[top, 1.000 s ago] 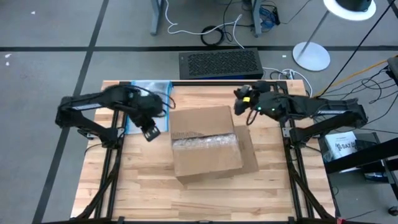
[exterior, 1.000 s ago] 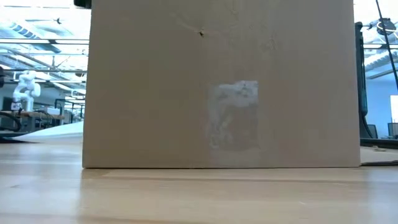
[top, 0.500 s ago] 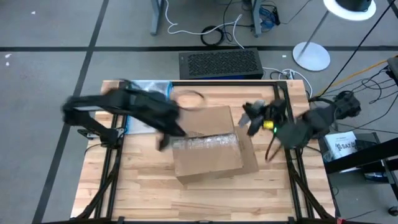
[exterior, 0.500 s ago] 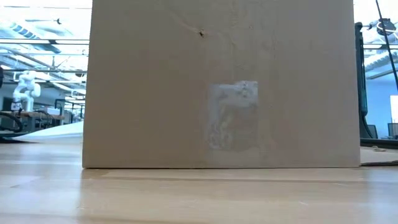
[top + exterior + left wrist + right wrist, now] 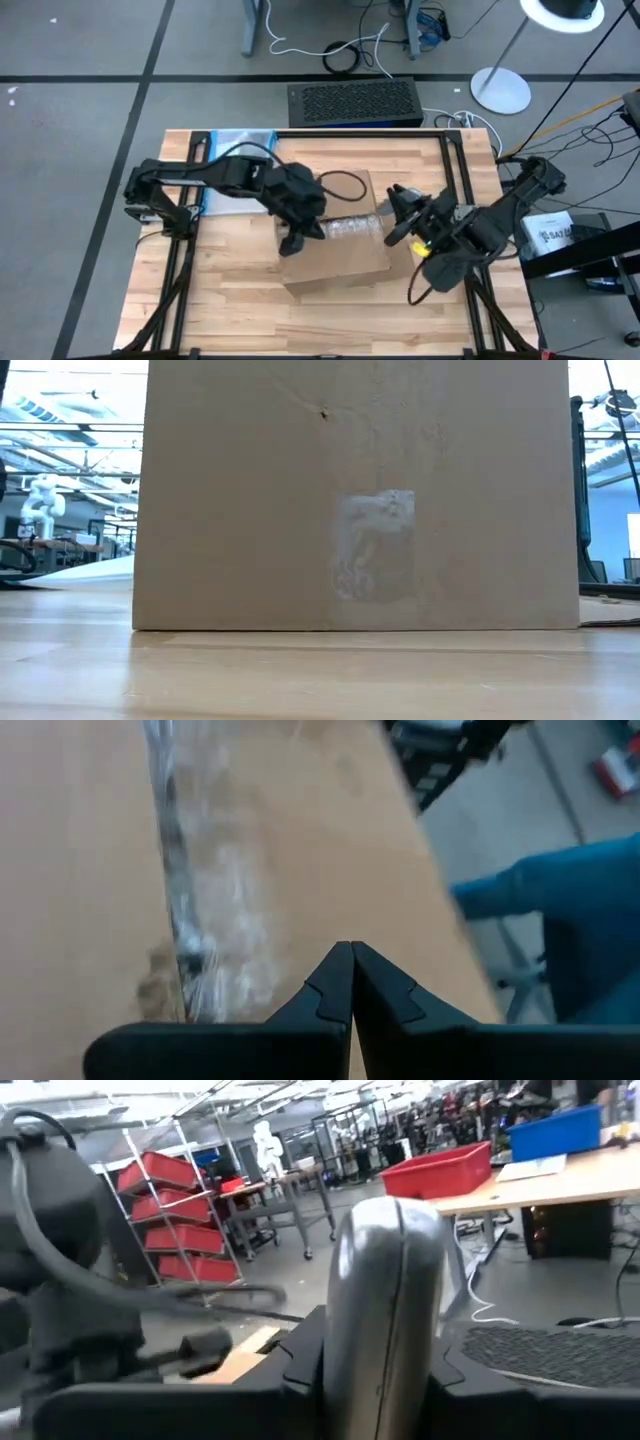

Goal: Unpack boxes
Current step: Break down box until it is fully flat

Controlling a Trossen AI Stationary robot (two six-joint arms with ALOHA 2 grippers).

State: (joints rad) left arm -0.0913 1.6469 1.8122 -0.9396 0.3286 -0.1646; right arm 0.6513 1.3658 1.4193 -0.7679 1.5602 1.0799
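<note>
Both arms dark, near black, built of boxy links with rounded joint housings. Left arm (image 5: 215, 175): a black cable loops free off its forearm, arcing out beside the wrist. Left pincer (image 5: 352, 982): two matte black fingers, each tapering to a point, stepped notches along the inner edges, a broad flat black bar behind them. Right arm (image 5: 510, 205): a black cable hangs in a loop under the wrist; a small yellow-green mark sits on the wrist housing. Right pincer (image 5: 385, 1280): black angular finger bases showing either side of a rounded grey part.
</note>
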